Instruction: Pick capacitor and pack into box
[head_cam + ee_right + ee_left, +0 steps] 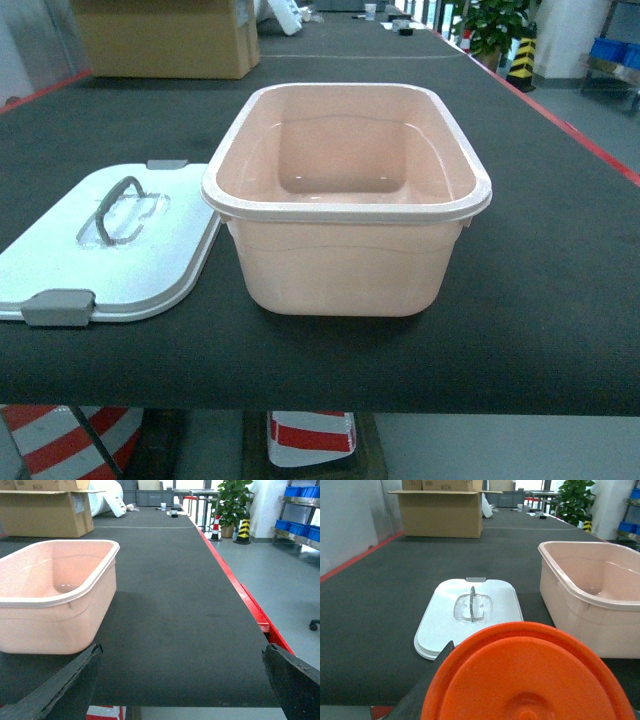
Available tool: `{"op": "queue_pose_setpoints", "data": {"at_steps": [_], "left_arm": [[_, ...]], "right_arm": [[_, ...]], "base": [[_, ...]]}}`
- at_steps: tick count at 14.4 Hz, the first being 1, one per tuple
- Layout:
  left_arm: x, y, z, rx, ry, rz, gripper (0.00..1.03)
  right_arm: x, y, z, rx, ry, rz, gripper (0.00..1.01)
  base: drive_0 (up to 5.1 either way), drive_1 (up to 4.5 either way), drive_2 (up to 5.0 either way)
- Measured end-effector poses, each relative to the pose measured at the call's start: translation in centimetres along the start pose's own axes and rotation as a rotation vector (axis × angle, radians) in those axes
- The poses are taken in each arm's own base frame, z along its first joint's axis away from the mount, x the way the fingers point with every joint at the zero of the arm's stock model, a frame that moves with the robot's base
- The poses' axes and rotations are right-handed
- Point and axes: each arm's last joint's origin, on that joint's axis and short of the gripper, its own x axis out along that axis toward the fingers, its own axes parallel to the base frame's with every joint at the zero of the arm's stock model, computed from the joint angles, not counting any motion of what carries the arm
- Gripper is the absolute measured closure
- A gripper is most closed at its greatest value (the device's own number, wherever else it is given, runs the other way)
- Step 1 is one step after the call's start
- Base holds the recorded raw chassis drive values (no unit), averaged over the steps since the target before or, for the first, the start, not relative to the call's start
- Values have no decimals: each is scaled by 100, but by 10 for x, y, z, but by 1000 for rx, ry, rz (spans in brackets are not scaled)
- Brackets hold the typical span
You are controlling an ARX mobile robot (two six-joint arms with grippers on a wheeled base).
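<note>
Long table (560, 300), dark ribbed mat on top, red edge strips along both sides. Directly on mat: open pink box (345, 255), near front edge, upright. White lid (150, 270) flat just left of box, grey handle up, grey clips at ends. Brown carton (165, 40) farther back, left side.

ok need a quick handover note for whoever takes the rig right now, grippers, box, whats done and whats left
Left gripper: jaws hidden in the left wrist view behind a large orange round object that fills the foreground; it is gripped.
Right gripper: open, empty, fingers spread wide above the mat.
Box: upright on the black mat, open, nothing visible inside.
Lid: off, lying flat to the box's left, handle up.
Done: lid removed.
Left: nothing packed yet; no capacitor is clearly identifiable in these views.
</note>
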Motion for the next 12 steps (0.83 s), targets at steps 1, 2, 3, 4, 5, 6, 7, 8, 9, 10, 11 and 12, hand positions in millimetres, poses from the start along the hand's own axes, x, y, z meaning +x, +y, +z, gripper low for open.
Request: {"op": "queue_pose_setpoints", "data": {"at_steps": [1, 2, 3, 4, 5, 6, 7, 8, 9, 10, 11, 12], "left_arm": [[0, 0, 0, 0, 0, 0, 60], [0, 0, 0, 0, 0, -1, 60], [0, 0, 0, 0, 0, 0, 60], [0, 0, 0, 0, 0, 0, 60], [0, 0, 0, 0, 0, 0, 60], [0, 0, 0, 0, 0, 0, 60], [0, 0, 0, 0, 0, 0, 60], [0, 0, 0, 0, 0, -1, 60], [0, 0, 0, 0, 0, 0, 60], [0, 0, 0, 0, 0, 0, 60], [2, -1, 2, 3, -12, 27, 60], [12, -7, 8, 2, -22, 13, 60]], "right_arm": [[0, 0, 0, 0, 0, 0, 3], [0, 0, 0, 0, 0, 0, 3], [0, 0, 0, 0, 0, 0, 3], [0, 0, 0, 0, 0, 0, 3], [0, 0, 0, 0, 0, 0, 3], [0, 0, 0, 0, 0, 0, 3], [0, 0, 0, 0, 0, 0, 3], [0, 0, 0, 0, 0, 0, 3], [0, 0, 0, 0, 0, 0, 3], [0, 0, 0, 0, 0, 0, 3], [0, 0, 0, 0, 0, 0, 3], [0, 0, 0, 0, 0, 0, 3]], "base": [[0, 0, 0], [0, 0, 0], [0, 0, 0], [0, 0, 0], [0, 0, 0], [0, 0, 0], [0, 0, 0], [0, 0, 0], [0, 0, 0], [0, 0, 0], [0, 0, 0], [0, 0, 0]]}}
